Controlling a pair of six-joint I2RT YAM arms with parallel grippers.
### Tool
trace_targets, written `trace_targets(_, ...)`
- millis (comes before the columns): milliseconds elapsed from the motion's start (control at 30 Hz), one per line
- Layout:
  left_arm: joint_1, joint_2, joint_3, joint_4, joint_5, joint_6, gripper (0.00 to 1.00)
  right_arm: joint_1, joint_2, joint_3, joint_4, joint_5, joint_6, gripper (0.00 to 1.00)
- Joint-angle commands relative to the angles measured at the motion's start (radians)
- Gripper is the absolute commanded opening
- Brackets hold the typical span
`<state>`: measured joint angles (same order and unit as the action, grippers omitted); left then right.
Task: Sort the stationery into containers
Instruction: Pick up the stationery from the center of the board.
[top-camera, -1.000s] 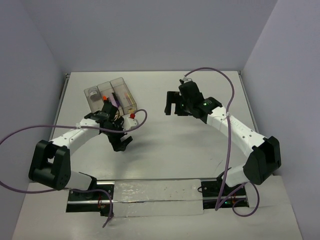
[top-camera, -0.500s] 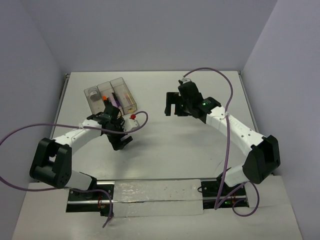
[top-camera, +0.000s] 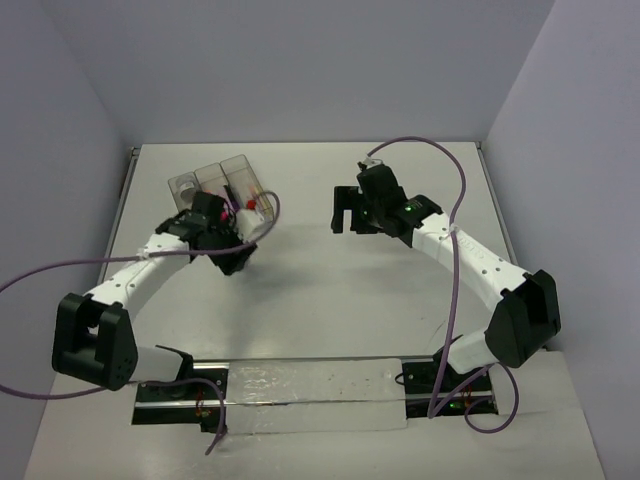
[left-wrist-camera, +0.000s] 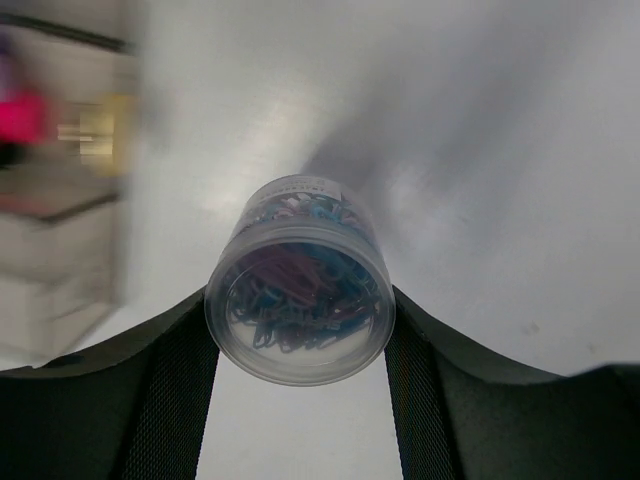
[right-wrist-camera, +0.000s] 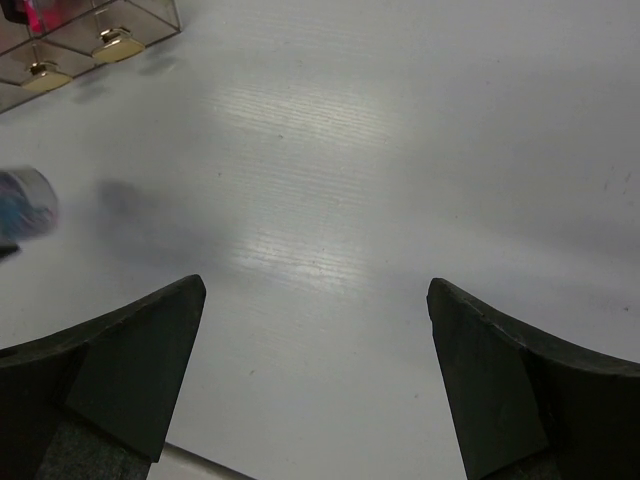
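Note:
My left gripper (left-wrist-camera: 300, 345) is shut on a small round clear tub of coloured paper clips (left-wrist-camera: 298, 290), held between both fingers above the table. In the top view the left gripper (top-camera: 234, 260) is just in front of the three joined clear bins (top-camera: 222, 188), and the tub is hard to pick out. The bins show blurred at the left of the left wrist view (left-wrist-camera: 55, 210). My right gripper (top-camera: 345, 208) is open and empty mid-table. In the right wrist view (right-wrist-camera: 315, 320) the bins (right-wrist-camera: 95, 35) sit top left and the tub (right-wrist-camera: 25, 200) at the left edge.
Grey walls close in the white table on three sides. A purple cable loops from each arm. A foil-covered strip (top-camera: 310, 395) lies along the near edge between the arm bases.
My left arm has swung back and left toward the bins, carrying the tub. The right arm has not moved.

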<state>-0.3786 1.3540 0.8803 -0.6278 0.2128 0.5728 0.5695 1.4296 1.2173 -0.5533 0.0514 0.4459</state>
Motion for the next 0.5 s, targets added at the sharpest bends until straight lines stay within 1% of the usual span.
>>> trace_targets(0,0.166,-0.023,0.272,0.023,-0.008,-0.152,0.00,-0.011,-0.004,-0.015,0.033,-0.001,-0.020,1.00)
trace_targets(33,0.229,0.003,0.341,0.014,0.006,-0.177,0.00,-0.013,-0.003,-0.019,0.035,-0.002,-0.021,1.00)
trace_targets(67,0.265,0.028,0.380,0.013,-0.004,-0.186,0.00,-0.013,-0.003,-0.022,0.036,-0.004,-0.021,1.00)
trace_targets(133,0.341,0.095,0.484,0.017,-0.078,-0.196,0.00,-0.013,-0.006,-0.033,0.044,-0.013,-0.021,1.00)
trace_targets(200,0.376,0.181,0.538,0.018,-0.102,-0.207,0.00,-0.014,-0.009,-0.047,0.053,-0.016,-0.019,1.00)
trace_targets(233,0.394,0.198,0.564,0.017,-0.102,-0.217,0.00,-0.014,-0.011,-0.048,0.053,-0.016,-0.021,1.00)
trace_targets(300,0.451,0.298,0.635,0.001,-0.100,-0.256,0.00,-0.015,-0.011,-0.054,0.051,-0.014,-0.029,1.00)
trace_targets(333,0.463,0.350,0.656,-0.005,-0.106,-0.267,0.00,-0.016,-0.012,-0.056,0.048,-0.012,-0.032,1.00)
trace_targets(400,0.482,0.409,0.678,0.000,-0.106,-0.290,0.00,-0.022,-0.012,-0.061,0.044,-0.004,-0.042,1.00)
trace_targets(467,0.487,0.434,0.666,0.036,-0.109,-0.308,0.00,-0.027,-0.012,-0.063,0.040,-0.001,-0.046,1.00)
